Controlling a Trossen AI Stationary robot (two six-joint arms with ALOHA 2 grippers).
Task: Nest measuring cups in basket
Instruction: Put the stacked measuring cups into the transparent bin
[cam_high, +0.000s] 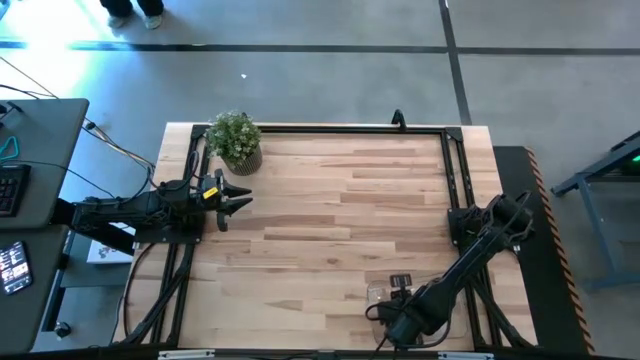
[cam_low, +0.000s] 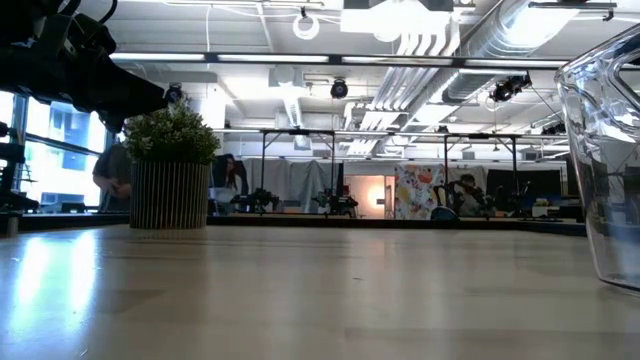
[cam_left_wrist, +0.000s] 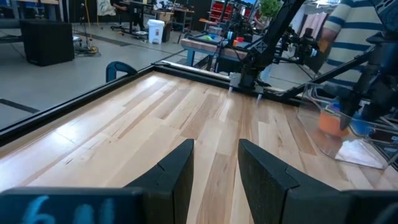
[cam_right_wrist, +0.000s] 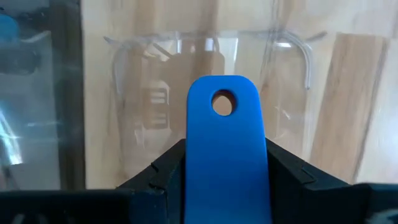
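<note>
In the right wrist view my right gripper (cam_right_wrist: 224, 155) is shut on a blue measuring cup (cam_right_wrist: 224, 124); only its handle shows, the bowl is hidden. It hangs over the clear basket (cam_right_wrist: 149, 74), which stands near the table's near edge (cam_high: 378, 293) and at the low view's right side (cam_low: 610, 170). In the left wrist view the basket (cam_left_wrist: 348, 140) holds a red-orange cup (cam_left_wrist: 331, 121). The other cups are not visible. My left gripper (cam_left_wrist: 214, 168) is open over the table's left side, near the plant (cam_high: 235, 200). My right gripper pinches the blue cup's flat handle (cam_right_wrist: 224, 149) between its two fingers (cam_right_wrist: 168, 168), one on each long edge. The handle lies along the fingers, and its free end with the round hole (cam_right_wrist: 224, 102) sticks out past the fingertips. The fingers point down over the basket.
A potted plant (cam_high: 235, 140) stands at the far left of the table, close to my left gripper. A black frame (cam_high: 455, 170) runs round the table's edges. The middle of the wooden tabletop (cam_high: 340, 220) is bare. People stand in the room beyond the table.
</note>
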